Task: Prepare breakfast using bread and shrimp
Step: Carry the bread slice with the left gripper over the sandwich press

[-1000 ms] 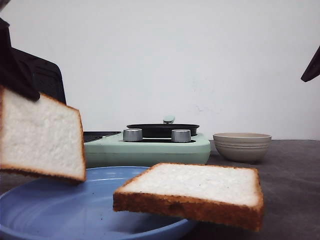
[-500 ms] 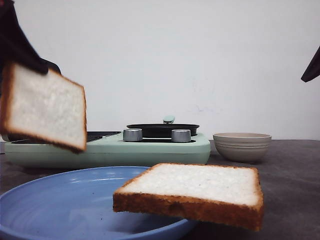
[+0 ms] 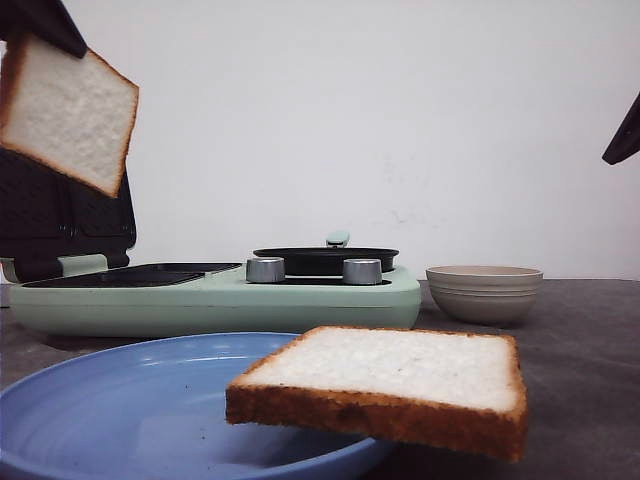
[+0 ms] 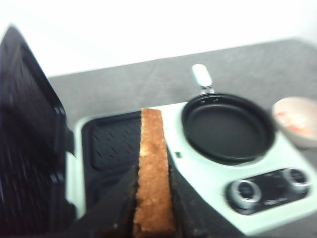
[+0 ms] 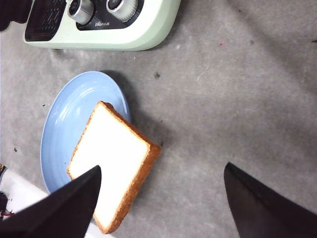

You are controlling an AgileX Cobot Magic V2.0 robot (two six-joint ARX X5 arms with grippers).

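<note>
- Left wrist view: the left gripper [image 4: 152, 198] is clamped on one bread slice [image 4: 153, 173], seen edge-on with its brown crust between the two dark fingers [image 4: 116, 208]; the slice hangs above the ribbed black grill plate [image 4: 111, 148] of the mint-green breakfast maker [image 4: 198, 173].
- Front view: the held slice [image 3: 65, 112] is high at the upper left, tilted, its top corner under the dark fingers. Over the last second it rose from just above the blue plate [image 3: 120, 420] to well above the appliance, and the hinged grill lid [image 3: 60, 215] now shows upright beneath it.
- Meaning for the task (a judgement): the first slice is lifted and is in transit to the open grill plate; lowering and release are not yet done.
- Right wrist view: the right gripper [image 5: 163, 198] stands wide apart and holds nothing; it hovers over the grey table [image 5: 223, 99].
- Second bread slice [image 5: 115, 163]: it lies half on the blue plate, its outer corner overhanging the rim onto the table side, unmoved across the three front pictures.
- Round black pan [image 4: 227, 128]: it sits empty on the appliance beside the grill plate, above two silver knobs [image 3: 265, 270].
- Beige ribbed bowl [image 3: 484, 292]: it stands just beside the appliance; the left wrist view shows blurred pink-orange shrimp [image 4: 292, 121] inside.
</note>
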